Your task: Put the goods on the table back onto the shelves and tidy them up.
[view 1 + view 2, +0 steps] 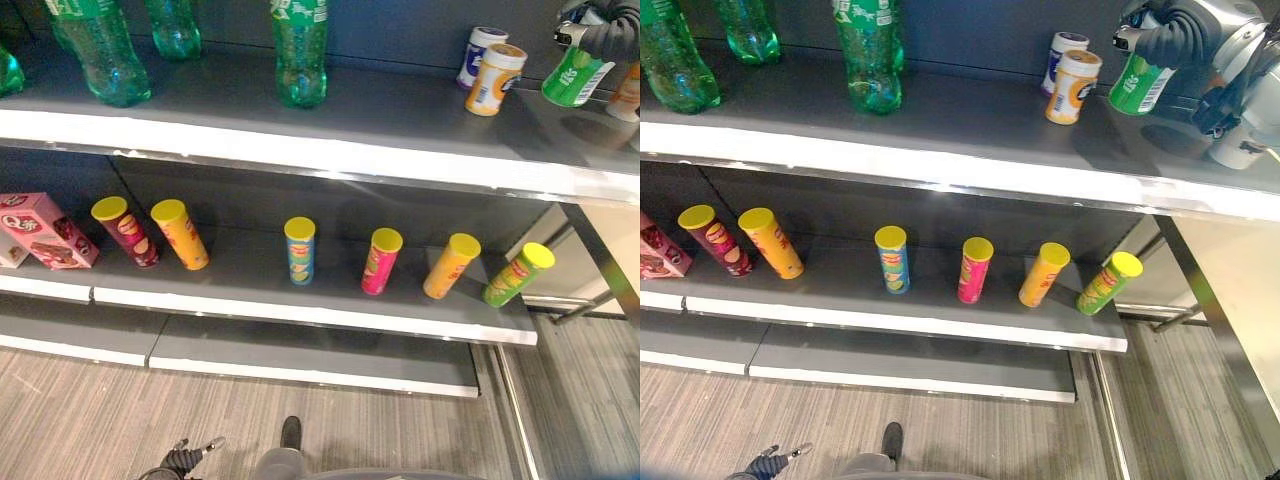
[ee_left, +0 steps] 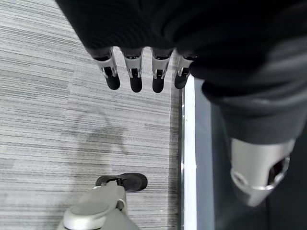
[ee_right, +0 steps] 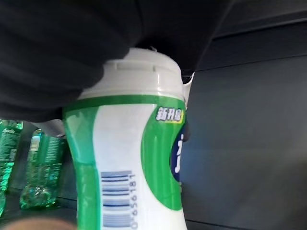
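Left hand (image 2: 144, 72) hanging over floor, fingers straight, holding nothing. Right hand (image 1: 1175, 35) wrapped round green-and-white plastic bottle (image 1: 1140, 85), above top shelf's (image 1: 940, 120) right end.

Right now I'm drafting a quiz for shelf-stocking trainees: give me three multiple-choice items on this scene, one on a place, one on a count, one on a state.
1. Where is the green-and-white bottle?
A. on the floor
B. over the upper shelf's right end
C. on the lower shelf
2. How many yellow-lidded snack cans stand on the lower shelf?
A. four
B. six
C. nine
3. How is the left robot hand?
A. fingers straight, holding nothing
B. curled round a can
C. pinching a box

Answers: 1 B, the right robot hand holds it above the upper shelf. 2 B, six lids show. 3 A, its fingers hang straight over the floor.
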Motion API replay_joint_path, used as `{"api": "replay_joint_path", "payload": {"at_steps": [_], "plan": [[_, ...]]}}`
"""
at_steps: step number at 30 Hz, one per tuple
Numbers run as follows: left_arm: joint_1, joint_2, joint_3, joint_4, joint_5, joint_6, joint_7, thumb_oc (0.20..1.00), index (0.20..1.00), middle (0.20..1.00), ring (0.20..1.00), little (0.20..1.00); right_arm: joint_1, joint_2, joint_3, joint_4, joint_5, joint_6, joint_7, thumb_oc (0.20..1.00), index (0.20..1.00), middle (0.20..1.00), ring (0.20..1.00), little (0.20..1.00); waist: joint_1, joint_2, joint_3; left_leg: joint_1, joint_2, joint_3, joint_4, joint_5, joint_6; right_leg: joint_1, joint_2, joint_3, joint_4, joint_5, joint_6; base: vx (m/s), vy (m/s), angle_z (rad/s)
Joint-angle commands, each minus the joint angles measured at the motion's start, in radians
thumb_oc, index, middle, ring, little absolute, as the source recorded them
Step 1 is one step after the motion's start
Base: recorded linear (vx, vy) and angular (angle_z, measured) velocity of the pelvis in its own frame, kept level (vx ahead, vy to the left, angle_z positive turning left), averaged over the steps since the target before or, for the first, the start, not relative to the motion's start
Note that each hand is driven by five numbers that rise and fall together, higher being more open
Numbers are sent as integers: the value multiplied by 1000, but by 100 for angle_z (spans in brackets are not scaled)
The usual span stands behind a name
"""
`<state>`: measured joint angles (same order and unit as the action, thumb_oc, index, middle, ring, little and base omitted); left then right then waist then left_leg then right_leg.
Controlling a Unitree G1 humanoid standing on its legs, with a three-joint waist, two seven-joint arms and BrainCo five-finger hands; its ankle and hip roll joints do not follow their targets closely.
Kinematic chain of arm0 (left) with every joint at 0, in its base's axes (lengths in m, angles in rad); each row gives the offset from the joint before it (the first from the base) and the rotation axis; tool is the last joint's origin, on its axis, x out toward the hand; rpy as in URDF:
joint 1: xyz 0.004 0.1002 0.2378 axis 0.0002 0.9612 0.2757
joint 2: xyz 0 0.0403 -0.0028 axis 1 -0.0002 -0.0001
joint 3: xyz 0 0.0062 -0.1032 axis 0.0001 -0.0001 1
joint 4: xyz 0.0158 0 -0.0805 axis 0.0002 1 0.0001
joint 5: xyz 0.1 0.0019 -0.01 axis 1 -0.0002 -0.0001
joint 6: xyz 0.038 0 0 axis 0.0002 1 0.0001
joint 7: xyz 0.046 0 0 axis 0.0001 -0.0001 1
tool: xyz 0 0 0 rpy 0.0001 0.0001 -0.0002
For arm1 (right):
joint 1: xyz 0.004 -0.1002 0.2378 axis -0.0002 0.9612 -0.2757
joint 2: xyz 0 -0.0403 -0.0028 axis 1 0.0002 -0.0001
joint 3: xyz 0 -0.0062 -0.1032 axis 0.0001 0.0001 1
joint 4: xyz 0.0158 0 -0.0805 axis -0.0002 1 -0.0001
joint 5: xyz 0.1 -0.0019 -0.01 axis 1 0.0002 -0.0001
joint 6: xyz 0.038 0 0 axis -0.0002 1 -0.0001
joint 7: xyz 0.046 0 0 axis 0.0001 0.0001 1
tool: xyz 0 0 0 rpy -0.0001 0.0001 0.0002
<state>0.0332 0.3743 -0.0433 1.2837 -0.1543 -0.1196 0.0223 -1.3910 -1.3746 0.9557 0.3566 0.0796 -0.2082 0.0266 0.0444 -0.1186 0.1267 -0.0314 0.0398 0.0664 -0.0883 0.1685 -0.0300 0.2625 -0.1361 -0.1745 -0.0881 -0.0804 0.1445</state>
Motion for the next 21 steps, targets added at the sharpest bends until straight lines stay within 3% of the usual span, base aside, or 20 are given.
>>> {"api": "replay_joint_path", "payload": {"at_steps": [1,5,11,21], "plan": [[-18,13,-34,-34,-69,-26,2,1000,1000,1000,1000,1000,-107,1,49,62,91,22,-4,200,200,200,200,200,6,-25,-50,125,66,13,1,-163,-92,-109,-19,21,2,105,26,10,30,-16],[-10,3,-38,-41,-80,-23,-2,1000,1000,1000,1000,1000,-95,13,49,63,80,32,1,200,200,200,200,200,1,-24,-48,133,64,21,1,-167,-89,-107,-23,20,3,106,30,2,17,-5],[14,-2,-35,-55,-71,-17,-5,1000,1000,1000,1000,1000,61,43,-87,34,18,44,-21,200,200,200,200,200,3,-9,-38,143,58,26,1,-176,-81,-108,-35,20,8,108,36,-10,3,-5],[4,16,-50,-66,-75,-8,-1,1000,1000,1000,1000,1000,93,192,-142,176,-172,100,-77,200,200,200,200,200,16,20,-35,140,55,13,1,-173,-77,-105,-39,7,8,104,32,-1,-2,0]]}}
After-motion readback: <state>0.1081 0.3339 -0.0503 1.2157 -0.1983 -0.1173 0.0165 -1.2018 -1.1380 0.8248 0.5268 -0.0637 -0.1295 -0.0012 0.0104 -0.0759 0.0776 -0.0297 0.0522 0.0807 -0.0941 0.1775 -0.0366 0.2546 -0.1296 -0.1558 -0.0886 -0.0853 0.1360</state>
